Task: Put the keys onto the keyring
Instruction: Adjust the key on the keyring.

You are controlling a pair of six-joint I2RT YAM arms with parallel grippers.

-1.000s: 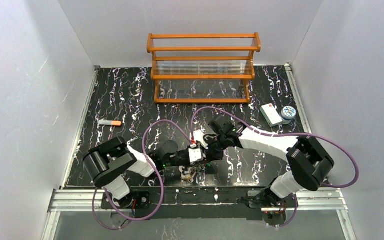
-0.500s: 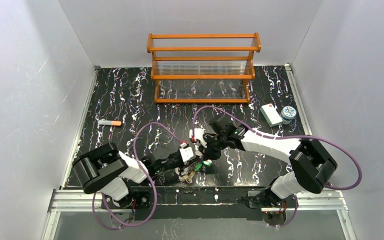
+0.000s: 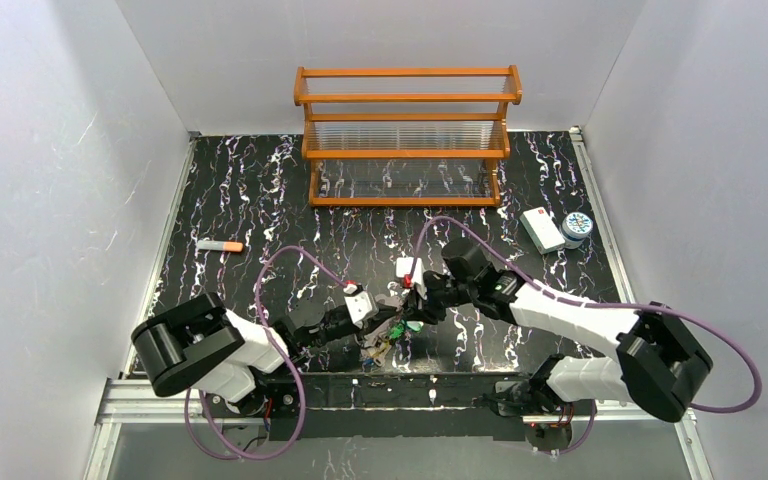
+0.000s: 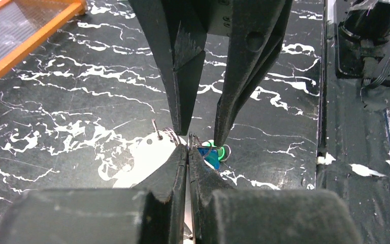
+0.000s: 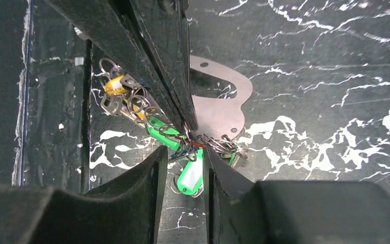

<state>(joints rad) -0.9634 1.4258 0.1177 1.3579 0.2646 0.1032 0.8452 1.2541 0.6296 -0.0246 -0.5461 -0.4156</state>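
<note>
The keys (image 5: 132, 104) lie bunched on the black marble table, with green (image 5: 190, 175) and yellow (image 5: 112, 86) tags and small wire rings. Beside them lies the keyring (image 5: 218, 109), which looks like a flat whitish-silver piece with small holes. My left gripper (image 4: 189, 145) is shut, its tips pinching a thin wire ring at the keyring's edge. My right gripper (image 5: 184, 152) faces it, open, with the green tag lying loose between its fingers. From above, both grippers (image 3: 388, 325) (image 3: 407, 314) meet over the bunch (image 3: 380, 346) near the front edge.
An orange wooden rack (image 3: 407, 135) stands at the back. A white box (image 3: 541, 229) and a round patterned tin (image 3: 578, 226) sit at the right. An orange-tipped grey stick (image 3: 219, 245) lies at the left. The metal rail (image 3: 400, 392) runs just in front of the keys.
The right gripper has opened and let go of the green-tagged key, rising a little. The left arm has risen a little, still shut.
</note>
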